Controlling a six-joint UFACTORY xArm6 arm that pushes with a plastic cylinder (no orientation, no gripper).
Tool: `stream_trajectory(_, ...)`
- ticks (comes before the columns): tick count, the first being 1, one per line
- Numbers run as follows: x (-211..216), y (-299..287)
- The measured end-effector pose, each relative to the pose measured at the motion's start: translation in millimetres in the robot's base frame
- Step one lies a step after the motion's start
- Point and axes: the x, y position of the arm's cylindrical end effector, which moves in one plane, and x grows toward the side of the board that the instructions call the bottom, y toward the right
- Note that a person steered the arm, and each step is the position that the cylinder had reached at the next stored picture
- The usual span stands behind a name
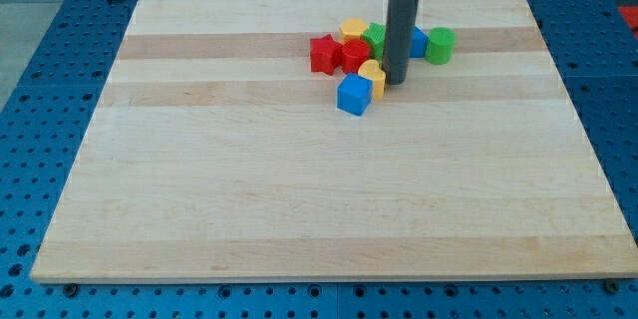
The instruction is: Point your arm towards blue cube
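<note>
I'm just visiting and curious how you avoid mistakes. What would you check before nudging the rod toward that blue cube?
1. Blue cube in plain sight, at the cluster's bottom edge: ok.
2. My tip located: ok, it sits to the view's right of the blue cube.
3. Clear path from tip to cube: not ok, a yellow block lies between them.
4. Tip touching the yellow block: cannot tell, they look very close.
5. Other blocks out of the way: not ok, the red blocks and a green block crowd around the rod.
6. Cube well inside the wooden board: ok.
</note>
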Motion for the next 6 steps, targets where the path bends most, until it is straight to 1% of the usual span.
stream_trajectory(2,25,26)
stream_trajectory(3,39,6)
stream_trajectory(5,90,-26)
stream_trajectory(6,93,-58)
